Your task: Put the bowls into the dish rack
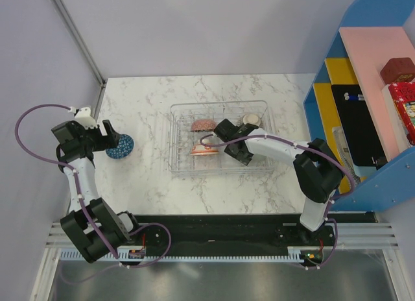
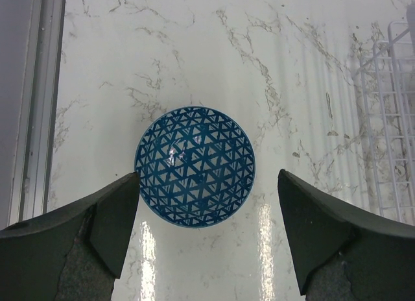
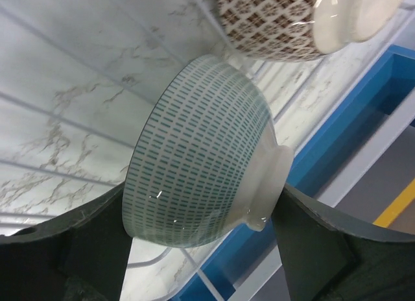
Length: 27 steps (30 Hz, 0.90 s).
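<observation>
Four of the five bowls look loaded into the clear dish rack [image 1: 174, 140]; one seems left. A blue bowl [image 2: 194, 166] with a triangle lattice sits on the marble desk [image 1: 149, 93], directly below the left tool [image 2: 207, 176], whose jaws hang wide open. A pale green bowl [image 3: 201, 165] with dashed rings lies on its side between the right tool [image 3: 202, 197]'s spread jaws; whether they grip it, I cannot tell. Just beyond is a brown lattice bowl [image 3: 272, 22].

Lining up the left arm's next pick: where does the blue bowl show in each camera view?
Top external: the blue bowl sits at left on the marble table.
Left wrist: mid-picture, framed by the open left gripper.
Right wrist: not in it.
Shared landmark: the dish rack, right of the bowl in both those views.
</observation>
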Motion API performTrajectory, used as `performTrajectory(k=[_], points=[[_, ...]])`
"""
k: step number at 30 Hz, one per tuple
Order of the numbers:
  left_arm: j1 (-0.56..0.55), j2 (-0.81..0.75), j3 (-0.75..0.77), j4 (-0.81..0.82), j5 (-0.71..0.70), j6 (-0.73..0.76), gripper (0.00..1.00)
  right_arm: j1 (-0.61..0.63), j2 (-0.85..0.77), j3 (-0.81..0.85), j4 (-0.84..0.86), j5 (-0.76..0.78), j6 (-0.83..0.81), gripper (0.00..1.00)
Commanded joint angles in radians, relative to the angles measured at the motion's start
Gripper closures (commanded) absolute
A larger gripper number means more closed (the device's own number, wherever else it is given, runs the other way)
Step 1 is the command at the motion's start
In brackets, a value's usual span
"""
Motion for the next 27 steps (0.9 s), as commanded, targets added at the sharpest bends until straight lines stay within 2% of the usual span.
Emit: performTrajectory(k=[1, 8, 15, 27], points=[[0.01, -0.019, -0.002, 0.037, 0.04, -0.023, 0.08, 0.017, 0.011, -0.023, -0.054, -0.077, -0.001, 0.14], [0.017, -0.019, 0.0, 0.039, 0.051, -0.022, 0.08, 0.035, 0.006, -0.032, -0.054, -0.094, -0.016, 0.03], [0.02, -0.016, 0.0, 0.039, 0.054, -0.02, 0.08, 0.038, -0.011, -0.017, -0.072, -0.095, -0.019, 0.02], [0.024, -0.022, 0.001, 0.039, 0.056, -0.022, 0.08, 0.038, -0.081, 0.095, -0.15, -0.213, -0.016, 0.03]])
